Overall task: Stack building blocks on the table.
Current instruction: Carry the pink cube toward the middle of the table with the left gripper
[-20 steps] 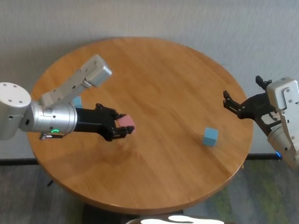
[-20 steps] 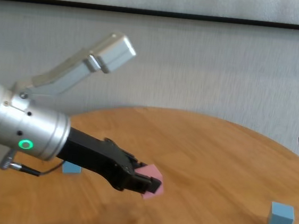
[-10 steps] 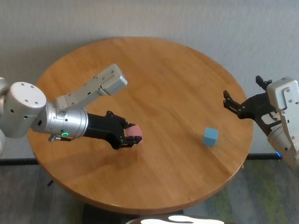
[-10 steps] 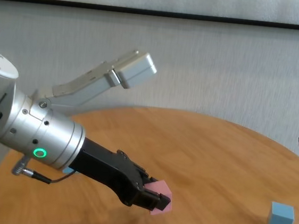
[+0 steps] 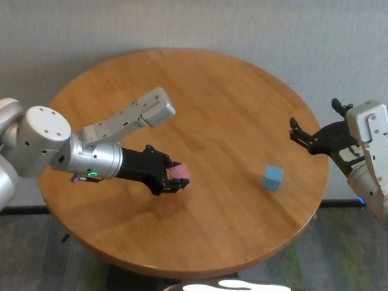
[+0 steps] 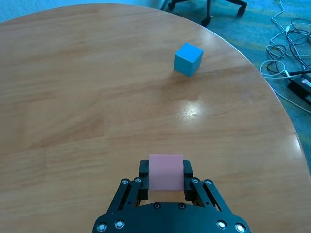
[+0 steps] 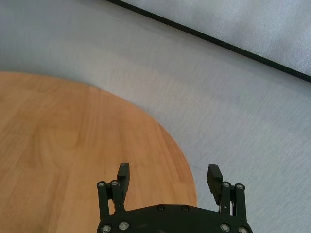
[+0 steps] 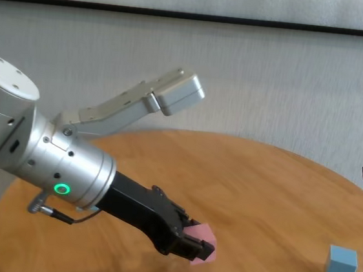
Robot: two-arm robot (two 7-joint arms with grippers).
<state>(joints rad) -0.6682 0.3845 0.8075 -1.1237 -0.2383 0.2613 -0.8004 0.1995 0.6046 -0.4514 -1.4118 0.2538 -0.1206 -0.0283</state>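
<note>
My left gripper [image 5: 176,179] is shut on the pink block [image 5: 182,173] and holds it just above the middle of the round wooden table [image 5: 204,93]; it also shows in the left wrist view [image 6: 165,172] and the chest view [image 8: 201,250]. One light blue block [image 5: 273,178] sits on the table's right side, well apart from the pink one; it also shows in the left wrist view [image 6: 188,58] and the chest view [image 8: 341,264]. The second light blue block is hidden behind my left arm. My right gripper [image 5: 315,122] is open and empty, past the table's right edge.
The table's rim [image 7: 184,160] curves below the right gripper [image 7: 168,176]. Cables [image 6: 291,73] and a chair base [image 6: 209,7] lie on the floor beyond the table's right side.
My left gripper has moved right, toward the middle of the table, carrying the pink block; the left arm now covers the far-left blue block. The right arm has not moved.
</note>
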